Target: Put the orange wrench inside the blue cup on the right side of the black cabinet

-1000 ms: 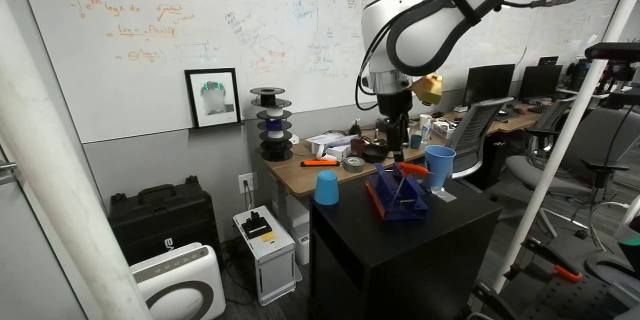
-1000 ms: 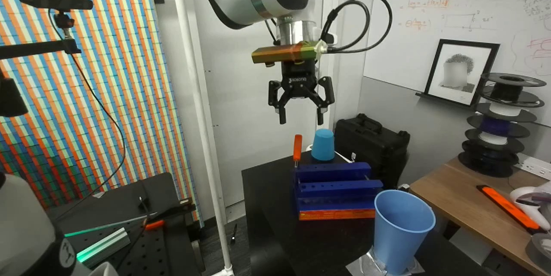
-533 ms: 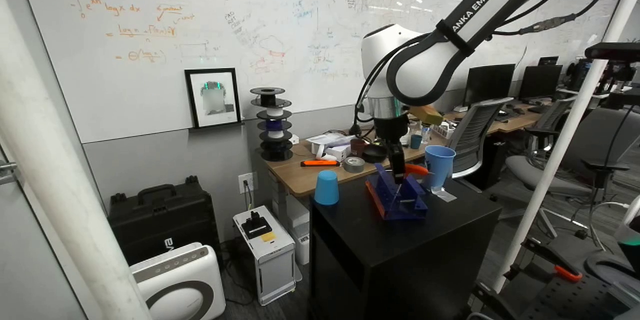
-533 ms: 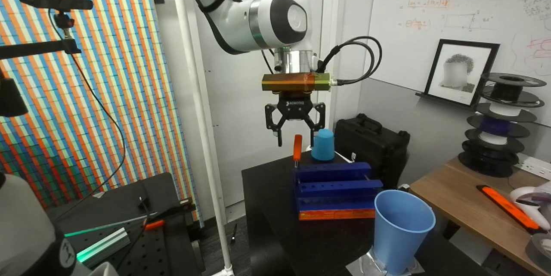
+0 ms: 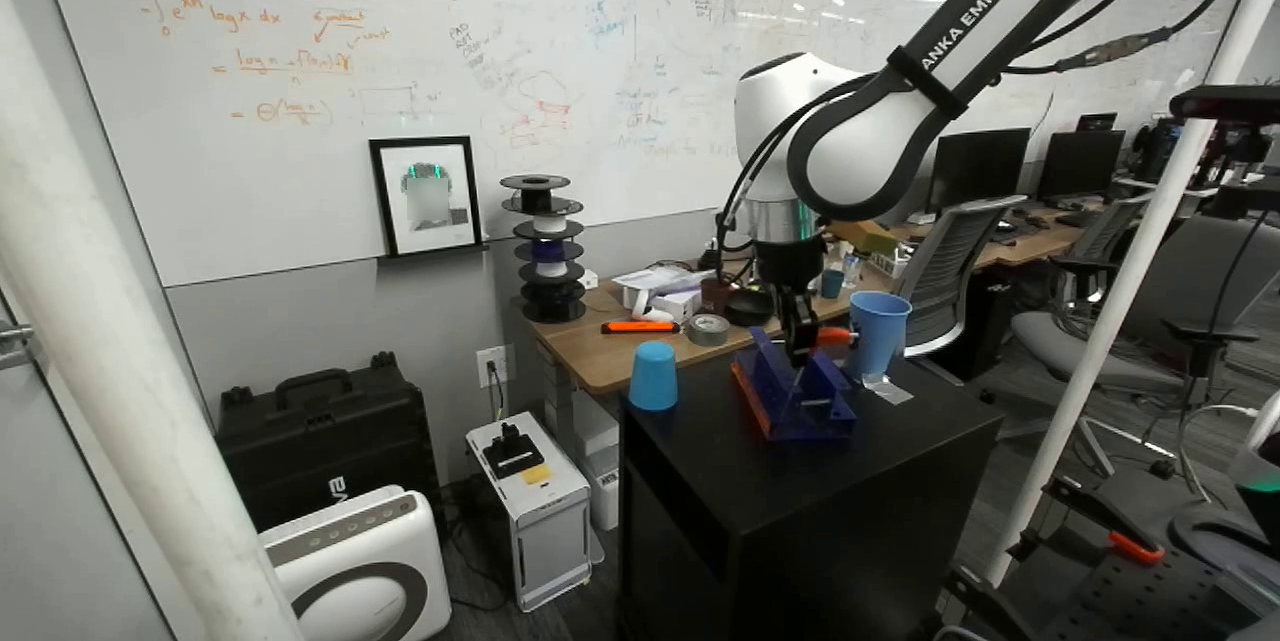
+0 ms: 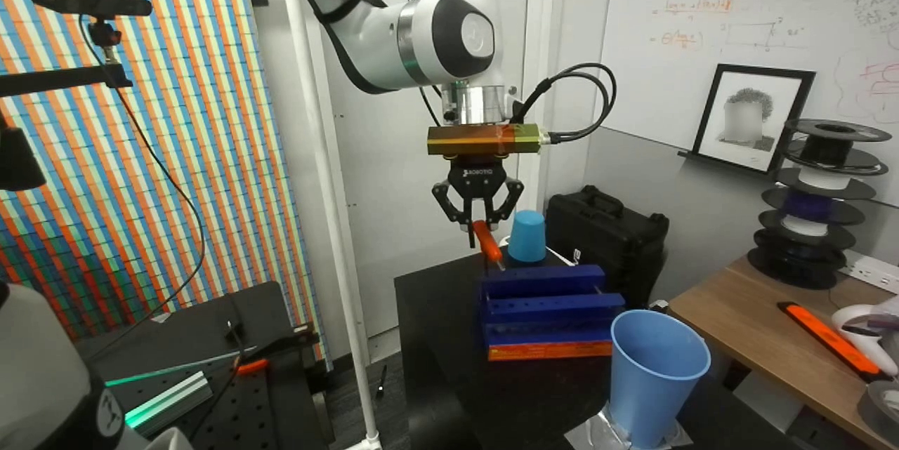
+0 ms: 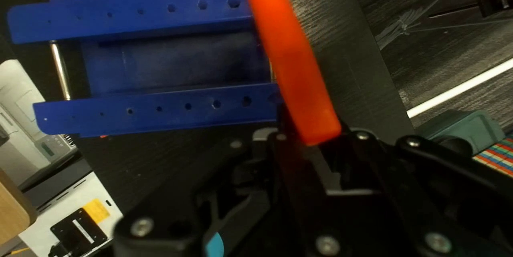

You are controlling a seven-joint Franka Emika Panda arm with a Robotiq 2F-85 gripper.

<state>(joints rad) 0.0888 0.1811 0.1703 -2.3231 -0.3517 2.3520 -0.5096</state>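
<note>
The orange wrench (image 6: 489,243) has an orange handle and a thin metal shaft that runs down beside the blue rack (image 6: 548,306); its lower end is hard to make out. My gripper (image 6: 482,234) points straight down with its fingers drawn in around the handle, closing on it. In the wrist view the handle (image 7: 292,60) slants up from between the jaws. The blue cup (image 6: 660,373) stands upright, mouth up, taped to the top of the black cabinet (image 5: 850,541), at the right in an exterior view (image 5: 880,336). No object shows inside the cup.
A cyan cup (image 5: 653,376) stands upside down at the cabinet's opposite edge. The blue rack sits between the two cups, below the gripper. A wooden desk (image 5: 600,353) with tape and loose items lies behind. A white pole (image 6: 323,155) rises beside the cabinet.
The arm has come down to the wrench, and the fingers have gone from wide apart to closing on its handle. The handle has tilted and turned. Rack and cups have not moved.
</note>
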